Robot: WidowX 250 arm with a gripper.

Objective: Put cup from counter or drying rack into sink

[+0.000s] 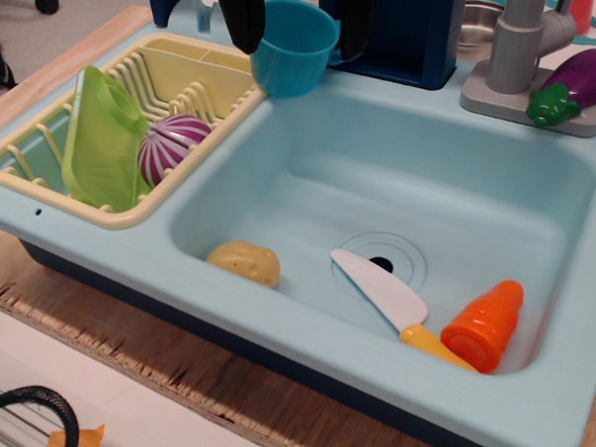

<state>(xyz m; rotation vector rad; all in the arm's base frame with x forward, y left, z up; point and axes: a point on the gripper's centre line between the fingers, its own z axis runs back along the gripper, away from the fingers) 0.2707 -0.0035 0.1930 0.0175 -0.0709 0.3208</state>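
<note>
The teal-blue cup (293, 57) rests on the counter at the top of the view, by the sink's back left corner and beside the drying rack's right end. My gripper (299, 16) comes down from the top edge, its black fingers (240, 23) on either side of the cup, open, not gripping it yet. The pale yellow drying rack (188, 75) sits at the left on the light aqua counter (91, 242). The sink (307, 198) is the large aqua basin in the middle, with a round drain (382, 264).
In the rack are a green plate (102, 143) and a purple onion (171, 148). In the sink lie a yellow potato (245, 263), a toy knife (391, 304) and an orange carrot (485, 324). A grey faucet (522, 35) and an eggplant (579, 83) stand at the back right.
</note>
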